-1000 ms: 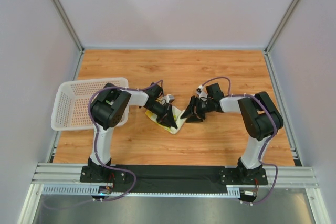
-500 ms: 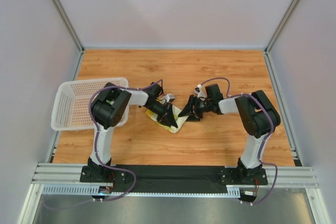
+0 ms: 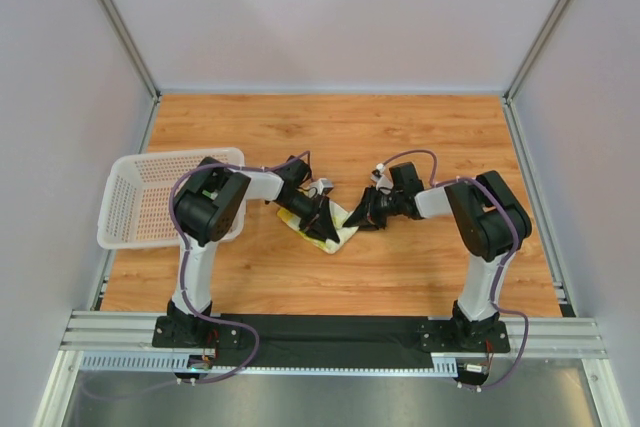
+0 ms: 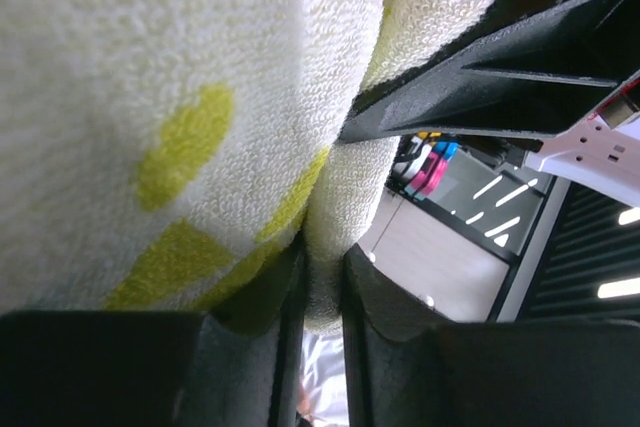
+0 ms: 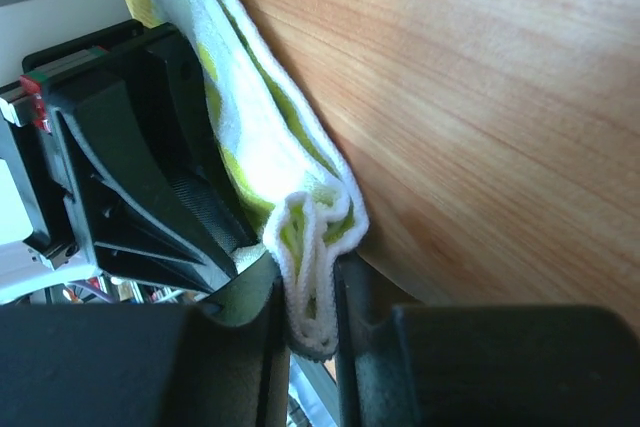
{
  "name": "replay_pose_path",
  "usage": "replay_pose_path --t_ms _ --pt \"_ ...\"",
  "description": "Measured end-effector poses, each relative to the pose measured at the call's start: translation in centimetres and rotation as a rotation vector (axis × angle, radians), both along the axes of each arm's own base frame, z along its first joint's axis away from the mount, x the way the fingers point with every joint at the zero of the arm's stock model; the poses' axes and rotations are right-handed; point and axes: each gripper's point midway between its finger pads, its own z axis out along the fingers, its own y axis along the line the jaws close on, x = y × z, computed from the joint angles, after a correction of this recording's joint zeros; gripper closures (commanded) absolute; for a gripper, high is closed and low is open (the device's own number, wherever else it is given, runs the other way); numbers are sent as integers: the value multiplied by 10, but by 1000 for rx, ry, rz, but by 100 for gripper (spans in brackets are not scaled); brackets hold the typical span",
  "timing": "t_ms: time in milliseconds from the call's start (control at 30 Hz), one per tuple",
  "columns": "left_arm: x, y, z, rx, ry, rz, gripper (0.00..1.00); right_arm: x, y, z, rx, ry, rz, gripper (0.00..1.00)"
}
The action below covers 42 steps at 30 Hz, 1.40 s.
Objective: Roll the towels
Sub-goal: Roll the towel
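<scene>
One of the towels, lime-yellow and white, lies bunched on the wooden table between both arms. My left gripper comes at it from the left and is shut on a fold of the cloth. From the right, my right gripper is shut on a bunched white-edged corner, close above the wood. The towel fills most of the left wrist view, with one of the right gripper's black fingers pressed beside it. In the right wrist view the towel runs upward past the left gripper's body.
A white mesh basket stands at the table's left edge, close behind the left arm's elbow. The two grippers are nearly touching over the towel. Grey walls with metal frame posts close in the table's back and sides.
My right gripper has slid a little left onto the towel and closed on its corner. The left gripper stays clamped on the cloth in about the same place.
</scene>
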Motion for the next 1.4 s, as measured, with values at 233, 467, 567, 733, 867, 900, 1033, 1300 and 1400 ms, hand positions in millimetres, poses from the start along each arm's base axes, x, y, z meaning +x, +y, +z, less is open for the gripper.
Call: replay_pose_path --t_ms 233,467,567,733,867,900,1033,1300,1400 --pt "4 9 -5 140 -24 -11 52 5 -3 0 -79 28 6 98" --pt "5 26 -5 296 -111 -46 50 5 -9 -1 -207 72 15 98" --pt "7 34 0 379 -222 -80 49 5 -11 0 -281 82 24 99" --pt "11 29 22 469 -514 -174 47 -1 -14 0 -372 110 44 99" --pt "4 13 47 458 -742 -251 46 -4 -13 0 -432 134 67 99" --pt "2 7 53 447 -793 -270 46 -5 -13 0 -442 142 72 99" --pt "-4 -9 62 424 -948 -321 46 -7 -12 1 -482 169 94 99" --pt "-10 -15 42 453 -1079 -384 44 -13 -14 1 -515 207 121 99" --pt "-8 -14 33 466 -1102 -394 44 -15 -15 1 -519 217 124 99"
